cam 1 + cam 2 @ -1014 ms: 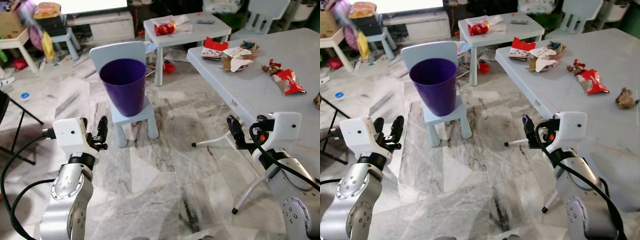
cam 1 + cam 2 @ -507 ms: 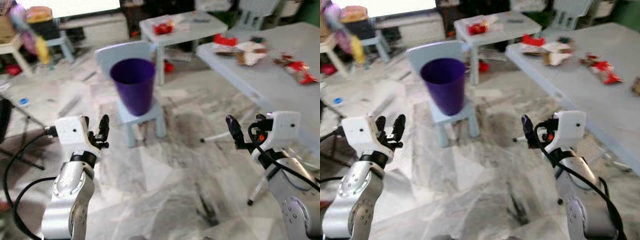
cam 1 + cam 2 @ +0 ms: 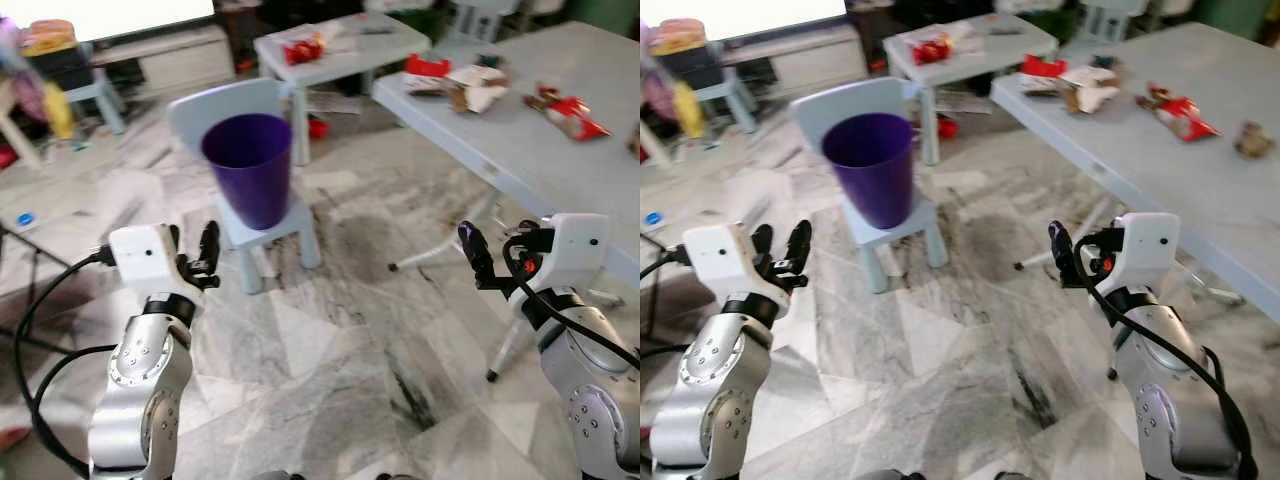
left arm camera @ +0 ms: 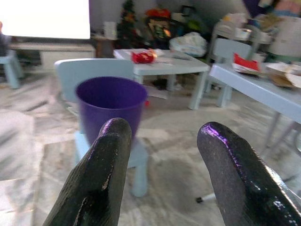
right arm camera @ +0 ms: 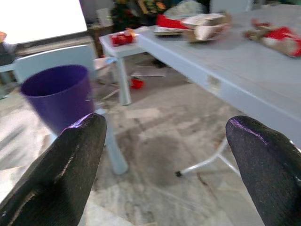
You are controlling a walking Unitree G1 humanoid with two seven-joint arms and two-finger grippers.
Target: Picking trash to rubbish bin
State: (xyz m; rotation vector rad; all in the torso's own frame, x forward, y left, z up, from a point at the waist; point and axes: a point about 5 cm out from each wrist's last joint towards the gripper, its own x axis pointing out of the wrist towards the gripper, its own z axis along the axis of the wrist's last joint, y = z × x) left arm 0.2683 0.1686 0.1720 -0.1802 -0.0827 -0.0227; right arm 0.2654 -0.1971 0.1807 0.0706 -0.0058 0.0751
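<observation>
A purple rubbish bin [image 3: 248,165] stands upright on a small light-blue chair [image 3: 285,222] ahead of me. Trash lies on the long grey table [image 3: 520,150] to my right: a red wrapper [image 3: 568,108], torn paper and cardboard [image 3: 470,88], a red packet [image 3: 428,66] and a brown crumpled piece [image 3: 1252,140]. My left gripper [image 3: 192,250] is raised at the lower left, open and empty, and the bin [image 4: 109,101] lies straight beyond it in the left wrist view. My right gripper [image 3: 492,255] is held up near the table's front edge, wide open and empty.
A small white table [image 3: 340,45] behind the chair carries another red wrapper [image 3: 303,48]. The long table's folding legs [image 3: 440,262] reach across the marble floor near my right arm. Toys and furniture crowd the far left and back.
The whole picture has shifted and sharpened, so the camera moved. Both arms keep the same raised pose with open, empty fingers.
</observation>
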